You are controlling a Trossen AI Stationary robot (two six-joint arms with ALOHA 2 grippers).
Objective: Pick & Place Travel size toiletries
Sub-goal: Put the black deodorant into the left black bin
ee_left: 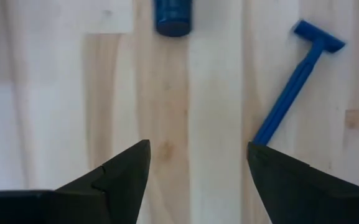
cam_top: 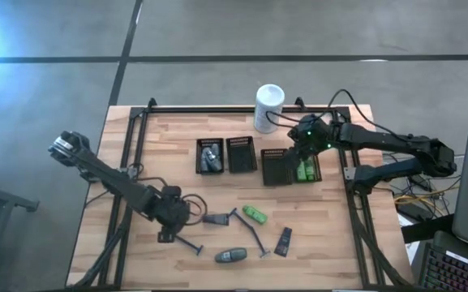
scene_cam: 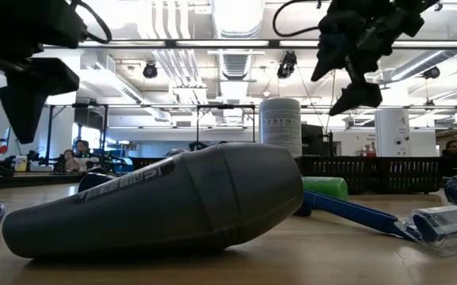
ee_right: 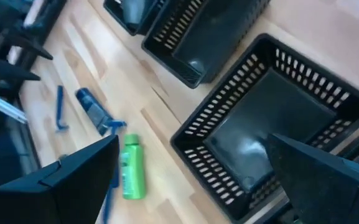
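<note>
Wood table (cam_top: 339, 243) under you: a blue razor (ee_left: 297, 81) lies just ahead of your left gripper (ee_left: 198, 171), fingers spread, empty. Your right gripper (ee_right: 191, 168) hangs spread over a black tray (ee_right: 272, 118), a green bottle (ee_right: 131, 167) lying beyond it.
</note>
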